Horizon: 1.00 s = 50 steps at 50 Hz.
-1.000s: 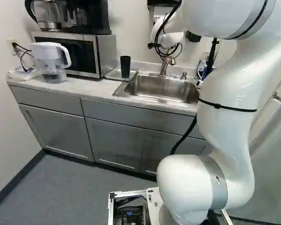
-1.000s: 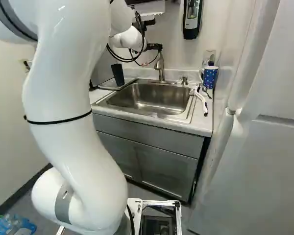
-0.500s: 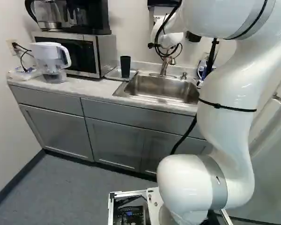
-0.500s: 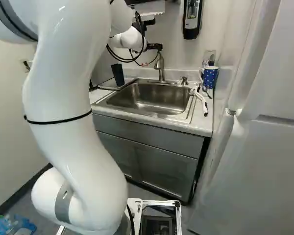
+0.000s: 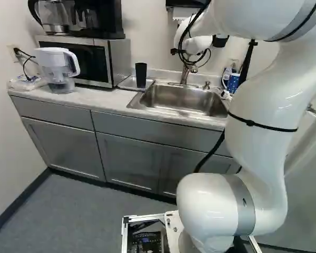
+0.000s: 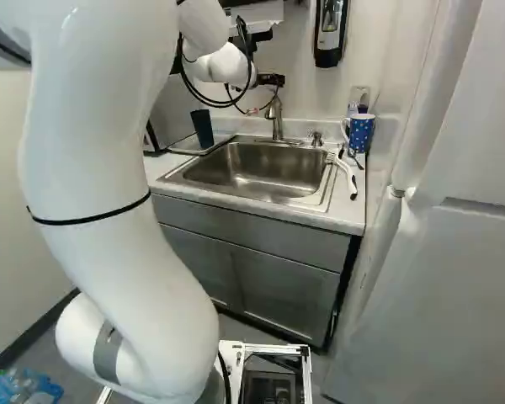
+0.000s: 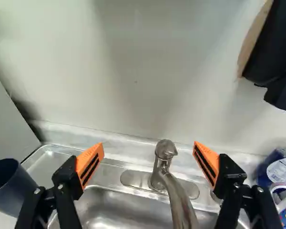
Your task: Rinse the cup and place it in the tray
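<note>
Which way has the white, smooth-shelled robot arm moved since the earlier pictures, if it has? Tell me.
Yes: in the left base view, the arm has shifted right against the stainless-steel sink.

White arm (image 6: 109, 185) fills the near left. Steel sink (image 6: 261, 172) mid-scene, faucet (image 6: 276, 122) at its far edge. Dark cup (image 6: 202, 129) left of faucet, at a flat tray (image 6: 183, 148). Blue spotted mug (image 6: 361, 135) far right on counter; curved white tool (image 6: 346, 172) nearer. Grey cabinet (image 6: 273, 290) below.

Base views from behind, forward and downward; wrist view closer; sink (image 6: 257, 172) common.
</note>
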### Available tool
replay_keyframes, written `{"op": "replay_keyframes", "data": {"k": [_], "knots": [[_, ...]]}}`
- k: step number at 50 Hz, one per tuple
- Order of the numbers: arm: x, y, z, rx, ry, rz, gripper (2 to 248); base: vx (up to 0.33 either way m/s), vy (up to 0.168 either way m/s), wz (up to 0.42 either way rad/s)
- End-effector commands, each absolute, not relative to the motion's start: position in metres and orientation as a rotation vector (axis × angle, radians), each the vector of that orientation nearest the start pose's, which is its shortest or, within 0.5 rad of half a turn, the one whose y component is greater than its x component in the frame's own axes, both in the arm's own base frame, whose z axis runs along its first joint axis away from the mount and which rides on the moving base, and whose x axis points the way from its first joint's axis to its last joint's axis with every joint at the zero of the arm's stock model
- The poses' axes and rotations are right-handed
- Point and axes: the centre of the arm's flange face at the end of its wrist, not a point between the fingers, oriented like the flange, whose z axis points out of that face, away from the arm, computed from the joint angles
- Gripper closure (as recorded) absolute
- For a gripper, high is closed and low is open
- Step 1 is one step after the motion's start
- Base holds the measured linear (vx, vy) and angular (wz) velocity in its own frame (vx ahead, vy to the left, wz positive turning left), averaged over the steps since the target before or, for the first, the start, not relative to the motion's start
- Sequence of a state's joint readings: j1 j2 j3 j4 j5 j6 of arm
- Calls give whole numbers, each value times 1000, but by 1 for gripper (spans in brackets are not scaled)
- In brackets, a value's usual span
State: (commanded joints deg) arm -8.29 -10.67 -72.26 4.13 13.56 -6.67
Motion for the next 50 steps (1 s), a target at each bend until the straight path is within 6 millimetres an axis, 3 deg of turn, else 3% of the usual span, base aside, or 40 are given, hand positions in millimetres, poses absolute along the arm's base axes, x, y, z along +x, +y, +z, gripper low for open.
{"op": "replay_keyframes", "data": {"k": [17,50], "knots": [[563,-98,645,-2708,180,-1824,3,0,0,0],[485,-113,619,-2948,265,-1320,3,0,0,0]]}}
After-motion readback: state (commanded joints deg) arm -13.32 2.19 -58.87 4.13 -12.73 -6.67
